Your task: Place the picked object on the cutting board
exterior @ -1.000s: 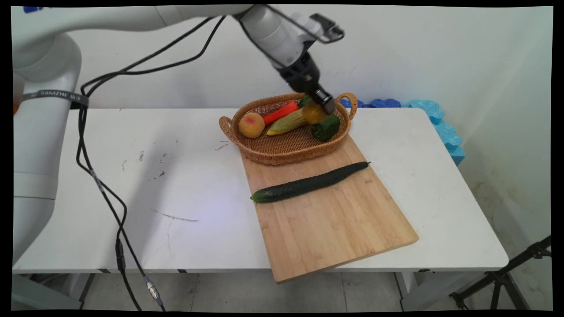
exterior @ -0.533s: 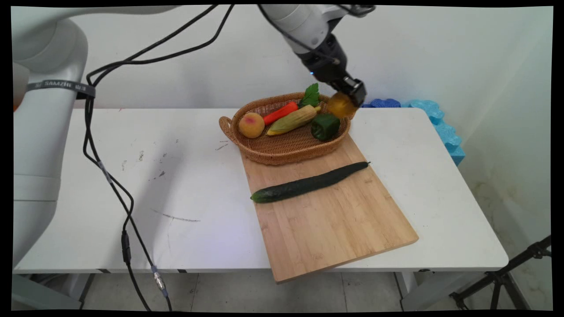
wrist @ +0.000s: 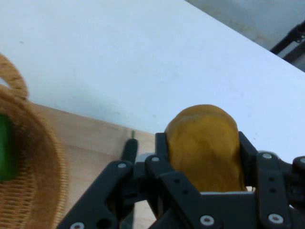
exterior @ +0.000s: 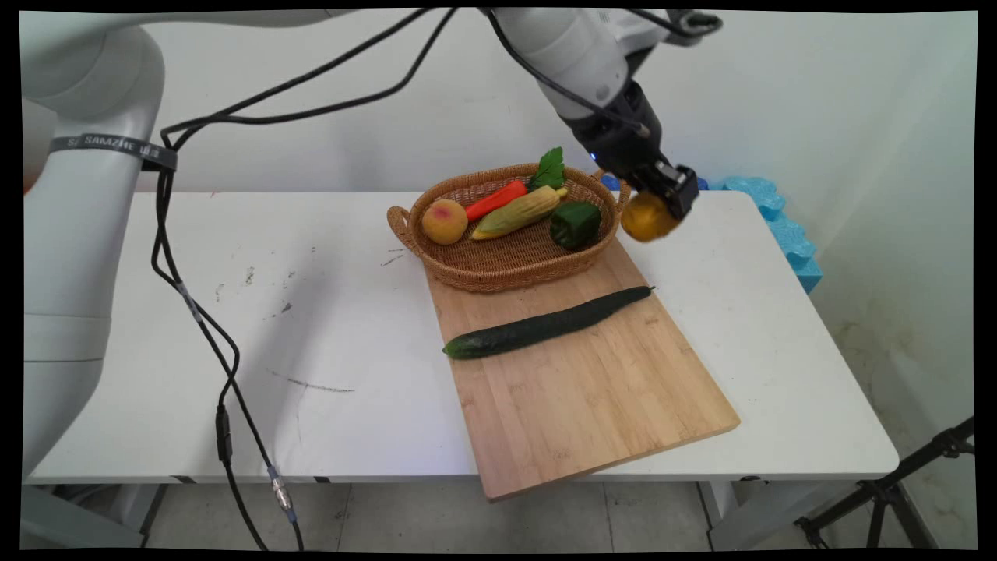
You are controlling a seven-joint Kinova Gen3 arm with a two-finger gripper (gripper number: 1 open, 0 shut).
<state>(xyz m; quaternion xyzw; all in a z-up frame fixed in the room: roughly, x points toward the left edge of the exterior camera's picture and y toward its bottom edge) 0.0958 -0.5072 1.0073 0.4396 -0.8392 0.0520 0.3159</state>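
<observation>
Lifted from basket [exterior: 506, 257]: one yellow fruit [exterior: 646, 218]; four items remain inside

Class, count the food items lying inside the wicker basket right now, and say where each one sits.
4, all in the basket: peach at left, carrot behind the corn in the middle, green pepper at right. Smaller items could be hidden.

The hand [exterior: 660, 204] has carried the yellow fruit [exterior: 646, 220] out of the basket [exterior: 506, 265]. It now hangs right of the rim, seemingly above the tabletop [exterior: 724, 257].
</observation>
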